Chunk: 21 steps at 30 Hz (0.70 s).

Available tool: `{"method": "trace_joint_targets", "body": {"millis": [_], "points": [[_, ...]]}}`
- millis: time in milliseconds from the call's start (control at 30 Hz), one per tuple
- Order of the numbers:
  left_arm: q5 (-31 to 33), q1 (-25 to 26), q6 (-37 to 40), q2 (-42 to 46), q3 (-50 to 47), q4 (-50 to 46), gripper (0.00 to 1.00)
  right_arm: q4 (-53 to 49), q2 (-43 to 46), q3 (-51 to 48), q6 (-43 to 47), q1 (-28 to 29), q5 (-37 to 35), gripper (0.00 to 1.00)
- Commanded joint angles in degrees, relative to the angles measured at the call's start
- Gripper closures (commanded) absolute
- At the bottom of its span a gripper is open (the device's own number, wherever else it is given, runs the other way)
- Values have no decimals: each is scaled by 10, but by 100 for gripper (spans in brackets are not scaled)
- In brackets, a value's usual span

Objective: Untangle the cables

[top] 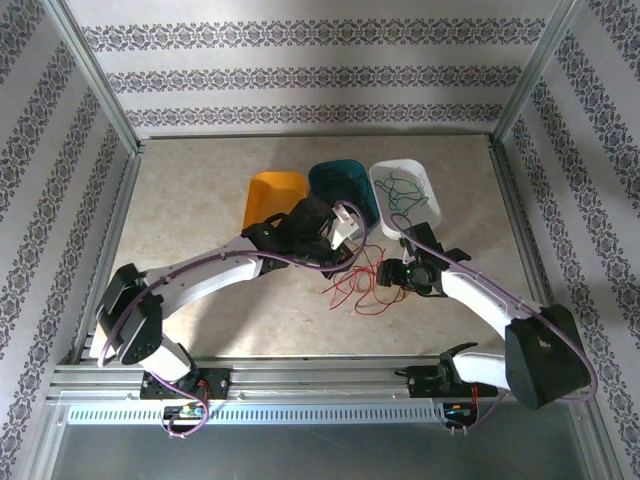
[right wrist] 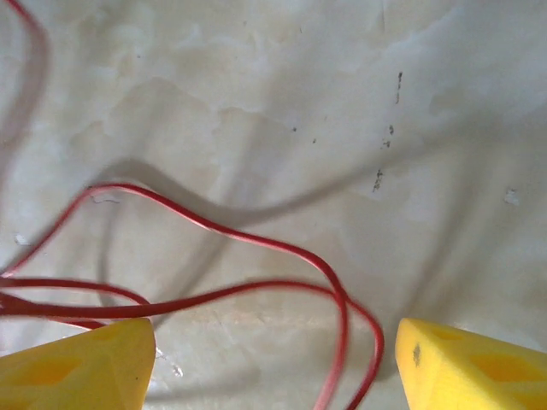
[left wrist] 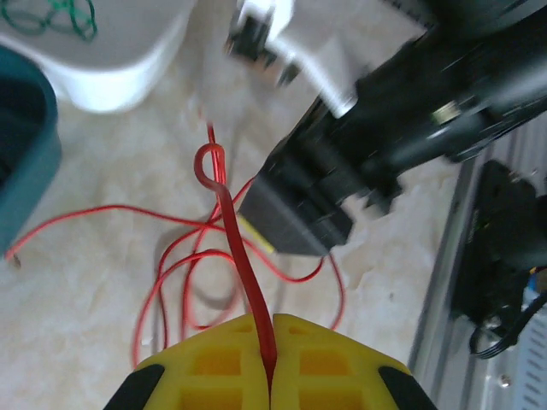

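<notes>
The cables are split between two places. Thin red cables [top: 360, 283] lie in loose loops on the table between the arms, and green cables [top: 405, 188] lie in the white bin [top: 430, 185]. My left gripper [left wrist: 270, 346] is shut on a red cable [left wrist: 239, 248], which runs up from the yellow fingers [left wrist: 214, 363] to a small loop. From above, the left gripper [top: 345, 250] is over the red tangle's left side. My right gripper [right wrist: 273, 371] is open low over the table, red strands [right wrist: 256, 241] lying between its yellow fingers [right wrist: 77, 367]. From above, the right gripper [top: 387, 274] is at the tangle's right edge.
An orange bin [top: 275, 195] and a teal bin [top: 343, 188] stand beside the white bin at the back of the table. The right arm's black wrist [left wrist: 410, 128] is close to the left gripper. Metal frame rails [top: 300, 375] run along the table's edges.
</notes>
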<state>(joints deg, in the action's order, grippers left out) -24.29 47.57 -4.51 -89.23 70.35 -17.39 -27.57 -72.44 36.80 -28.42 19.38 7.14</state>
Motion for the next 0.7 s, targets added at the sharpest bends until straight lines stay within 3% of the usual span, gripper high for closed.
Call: {"method": "trace_joint_targets", "body": {"millis": [0, 400, 667], "points": [[8, 0, -2, 36, 14, 10, 100, -2, -26, 16, 8, 2, 4, 26], [-22, -49, -39, 131, 44, 65, 100, -1, -39, -1, -5, -6, -1, 26], [-60, -104, -139, 172, 46, 202, 100, 1, -48, -6, -10, -9, 2, 26]]}}
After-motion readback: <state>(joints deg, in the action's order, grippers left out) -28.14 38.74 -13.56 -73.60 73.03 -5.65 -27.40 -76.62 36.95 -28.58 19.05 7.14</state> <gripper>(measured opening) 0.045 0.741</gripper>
